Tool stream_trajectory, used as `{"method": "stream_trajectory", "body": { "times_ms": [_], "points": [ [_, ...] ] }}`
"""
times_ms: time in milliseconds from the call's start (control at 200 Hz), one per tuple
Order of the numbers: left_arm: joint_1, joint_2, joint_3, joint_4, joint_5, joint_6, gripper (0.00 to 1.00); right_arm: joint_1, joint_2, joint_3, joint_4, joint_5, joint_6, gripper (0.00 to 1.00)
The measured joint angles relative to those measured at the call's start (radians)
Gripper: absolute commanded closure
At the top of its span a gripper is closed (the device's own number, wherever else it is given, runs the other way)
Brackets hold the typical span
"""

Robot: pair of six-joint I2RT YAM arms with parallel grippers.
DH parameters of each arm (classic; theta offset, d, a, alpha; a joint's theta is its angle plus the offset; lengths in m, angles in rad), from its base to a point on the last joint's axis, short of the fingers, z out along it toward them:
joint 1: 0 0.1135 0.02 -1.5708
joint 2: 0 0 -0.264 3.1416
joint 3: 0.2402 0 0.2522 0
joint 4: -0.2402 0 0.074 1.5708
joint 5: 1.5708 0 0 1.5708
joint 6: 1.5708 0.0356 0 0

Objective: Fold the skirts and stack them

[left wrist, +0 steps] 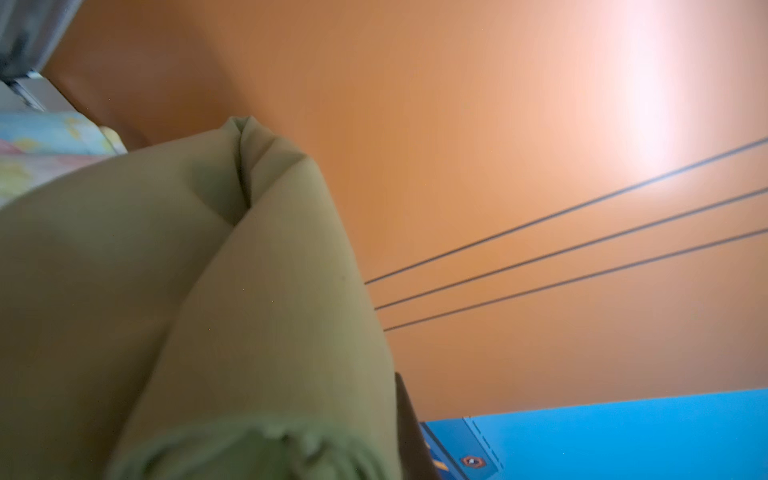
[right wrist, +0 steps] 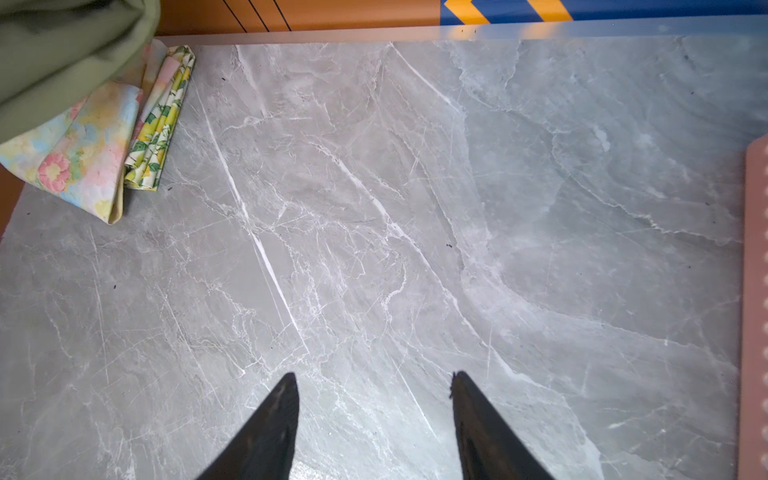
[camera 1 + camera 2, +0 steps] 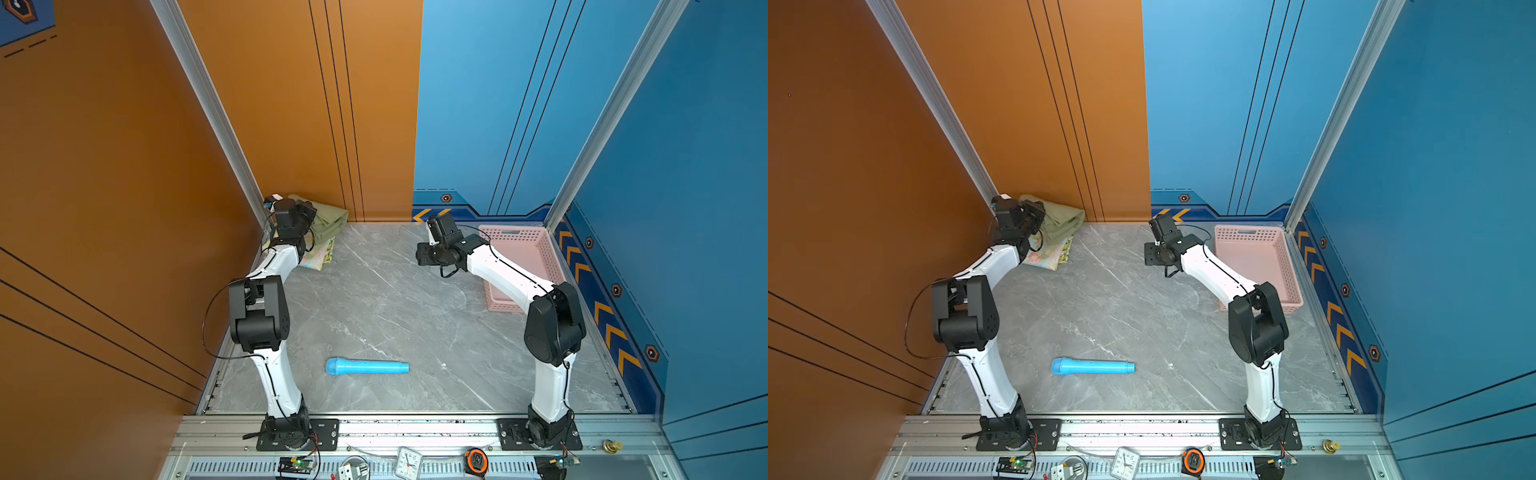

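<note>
Roughly at eleven o'clock on the marble table, tight in the corner, sat the three skirts in one heap. The lemon skirt showed as a folded edge beside the flowered pastel skirt. The olive skirt was on top, bunched and rumpled. Left claw was close upon the olive cloth. In the left wrist view the cloth hid the jaws, so I could not tell if they were wide, narrow or gripping. Right claw was at one o'clock over bare marble, jaws moderately apart, nothing between them, touching nothing. Pink basket at two o'clock; blue tube at six.
</note>
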Motion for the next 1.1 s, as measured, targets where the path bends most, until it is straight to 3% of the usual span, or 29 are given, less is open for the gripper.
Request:
{"method": "stream_trajectory", "body": {
  "times_ms": [105,170,265,290,380,501,621,766,831,936,1026,1046,1101],
  "points": [
    [0.024,-0.004,-0.063,0.053,-0.035,-0.020,0.97,0.000,-0.001,0.000,0.000,0.000,-0.004,0.33],
    [0.038,-0.004,-0.120,0.061,-0.055,-0.033,0.57,0.000,-0.003,-0.001,0.000,0.003,-0.012,0.27],
    [0.051,-0.004,-0.203,0.017,-0.082,-0.041,0.16,-0.001,-0.040,-0.039,0.000,0.016,-0.027,0.17],
    [0.054,-0.004,-0.225,-0.002,-0.091,-0.037,0.01,-0.003,-0.061,-0.060,-0.001,0.025,-0.028,0.14],
    [0.057,-0.022,-0.282,-0.107,-0.128,0.001,0.02,-0.020,-0.161,-0.151,-0.006,0.057,-0.052,0.08],
    [0.054,-0.114,-0.292,-0.294,-0.182,0.166,0.02,-0.101,-0.363,-0.329,0.014,0.136,-0.091,0.06],
    [0.015,-0.346,-0.369,-0.366,-0.261,0.380,0.02,-0.261,-0.611,-0.586,0.112,0.235,-0.146,0.05],
    [-0.137,-0.631,-0.559,-0.354,-0.359,0.686,0.02,-0.462,-0.841,-0.973,0.399,0.287,-0.225,0.05],
    [-0.163,-0.696,-0.691,-0.300,-0.365,0.771,0.02,-0.485,-0.848,-1.112,0.528,0.290,-0.254,0.05],
    [-0.120,-0.678,-0.912,-0.182,-0.366,0.873,0.02,-0.478,-0.761,-1.301,0.811,0.270,-0.267,0.05],
    [-0.109,-0.622,-1.062,-0.075,-0.368,0.938,0.02,-0.455,-0.651,-1.357,1.098,0.272,-0.299,0.04],
    [-0.109,-0.613,-1.081,-0.055,-0.364,0.948,0.02,-0.448,-0.618,-1.363,1.164,0.272,-0.301,0.00],
    [-0.111,-0.578,-1.104,0.009,-0.347,0.960,0.02,-0.438,-0.527,-1.366,1.331,0.265,-0.311,0.00]
  ]
}}
